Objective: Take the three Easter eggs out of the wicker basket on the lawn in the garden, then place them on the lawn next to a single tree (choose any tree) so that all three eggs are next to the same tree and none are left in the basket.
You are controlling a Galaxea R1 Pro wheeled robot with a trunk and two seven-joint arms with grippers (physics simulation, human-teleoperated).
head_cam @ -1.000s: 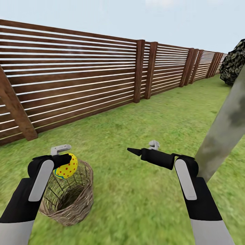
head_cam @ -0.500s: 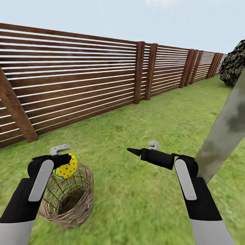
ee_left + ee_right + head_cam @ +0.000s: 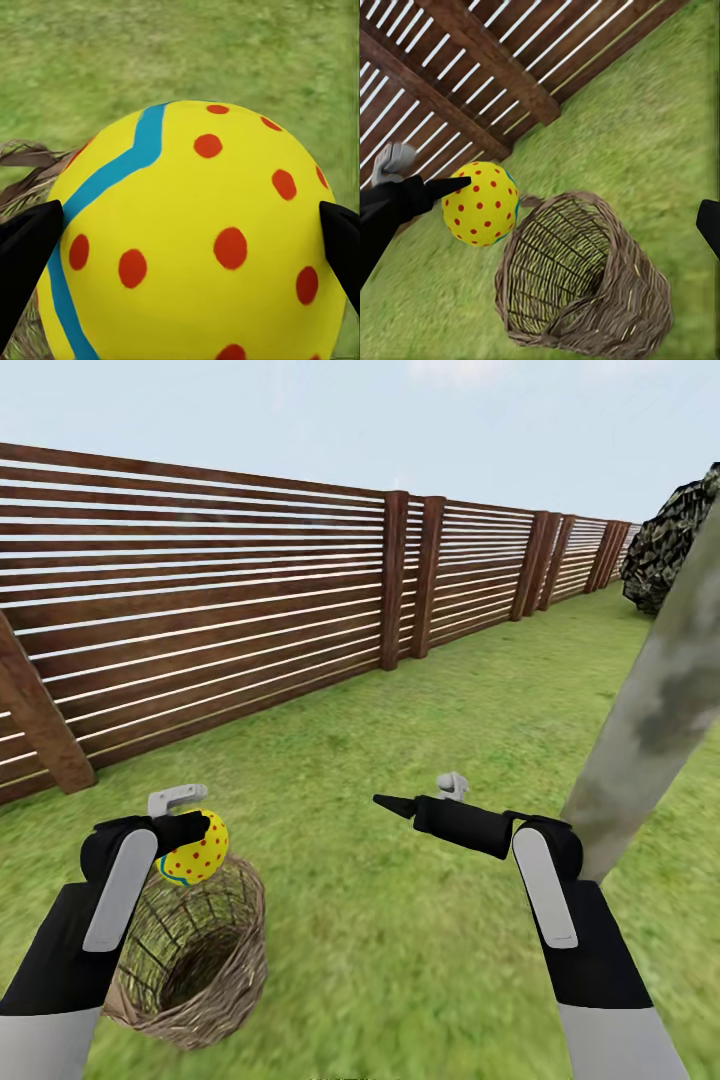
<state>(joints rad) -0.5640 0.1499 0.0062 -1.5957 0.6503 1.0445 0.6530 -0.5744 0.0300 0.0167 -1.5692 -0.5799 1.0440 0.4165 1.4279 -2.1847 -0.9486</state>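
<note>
The left gripper [image 3: 195,830] is raised just above the far rim of the wicker basket [image 3: 190,960], with its black fingers [image 3: 26,247] pinched on either side of one Easter egg [image 3: 193,850], which is held clear of the basket. The right gripper [image 3: 395,805] is extended forward over bare grass at similar height, carrying nothing; one fingertip sits at the right edge of the right wrist view, so its jaws stand spread wide. The basket sits on the lawn [image 3: 420,920] with the tree [image 3: 650,710] trunk leaning just beside the right arm, and the brown slatted fence [image 3: 250,610] bounds the garden behind.
</note>
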